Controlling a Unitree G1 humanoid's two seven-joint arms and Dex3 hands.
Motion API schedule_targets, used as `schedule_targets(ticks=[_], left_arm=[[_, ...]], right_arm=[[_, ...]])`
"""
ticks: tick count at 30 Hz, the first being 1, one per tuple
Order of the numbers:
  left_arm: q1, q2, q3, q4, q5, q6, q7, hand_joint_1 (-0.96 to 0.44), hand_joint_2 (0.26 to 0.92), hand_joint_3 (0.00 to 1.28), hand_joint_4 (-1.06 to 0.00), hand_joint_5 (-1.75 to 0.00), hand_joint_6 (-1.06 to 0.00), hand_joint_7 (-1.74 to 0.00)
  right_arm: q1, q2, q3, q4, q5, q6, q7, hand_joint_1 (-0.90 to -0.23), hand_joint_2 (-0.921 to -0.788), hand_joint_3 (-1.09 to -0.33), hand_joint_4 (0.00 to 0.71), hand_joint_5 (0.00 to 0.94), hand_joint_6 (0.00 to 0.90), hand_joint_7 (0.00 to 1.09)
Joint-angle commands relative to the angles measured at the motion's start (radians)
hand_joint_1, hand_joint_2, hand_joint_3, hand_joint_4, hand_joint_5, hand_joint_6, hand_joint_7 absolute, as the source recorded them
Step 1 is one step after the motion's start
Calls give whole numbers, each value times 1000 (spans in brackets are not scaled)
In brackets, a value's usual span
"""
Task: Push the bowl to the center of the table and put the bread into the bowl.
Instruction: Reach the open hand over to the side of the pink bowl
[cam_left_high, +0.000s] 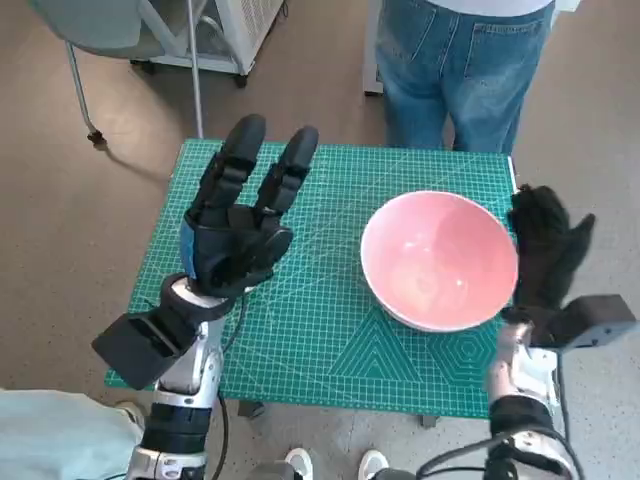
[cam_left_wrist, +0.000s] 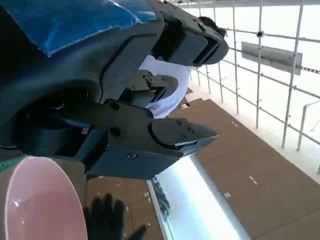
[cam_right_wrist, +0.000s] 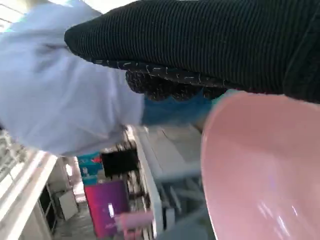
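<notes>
Left hand (cam_left_high: 238, 225) spread, empty; right hand (cam_left_high: 545, 250) flat against pink bowl (cam_left_high: 440, 260), fingers apart.

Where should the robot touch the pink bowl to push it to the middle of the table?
Probably on the outside wall of the pink bowl, at the side nearest the table's right edge. The bowl sits upright toward that edge, and the right hand is right beside that wall, so a sideways push toward the left hand looks easiest. The rim is smooth and round.
</notes>
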Motion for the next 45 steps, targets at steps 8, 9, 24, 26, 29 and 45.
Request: schedule_targets(ticks=[8, 9, 24, 26, 29, 45], left_arm=[[10, 25, 11, -22, -21, 13, -9, -3, 921, 315, -349, -3, -468, -12], [10, 25, 11, -22, -20, 13, -7, -3, 921, 315, -349, -3, -468, -12], [23, 22, 18, -29, -8, 7, 15, -9, 921, 313, -351, -3, -468, -11], [23, 22, 18, -28, -7, 5, 18, -10, 921, 312, -351, -2, -470, -12], [23, 21, 18, -24, -5, 0, 22, -10, 921, 312, -351, -2, -471, -12], [32, 21, 14, -38, 3, -2, 37, -13, 921, 309, -357, -4, -473, -13]], right_arm=[[-63, 30, -32, 76, 46, 80, 85, -487, -921, -853, 209, 41, 0, 615], [-69, 32, -34, 80, 47, 84, 86, -490, -921, -848, 209, 40, 0, 614], [-172, 63, -30, 131, 19, 124, 67, -508, -921, -821, 261, 30, 62, 547], [-187, 67, -31, 139, 18, 131, 66, -508, -921, -819, 271, 27, 74, 528], [-205, 73, -31, 151, 16, 139, 63, -509, -921, -815, 285, 29, 81, 515], [-279, 98, -10, 211, -25, 198, 17, -491, -921, -822, 301, 10, 121, 429]])
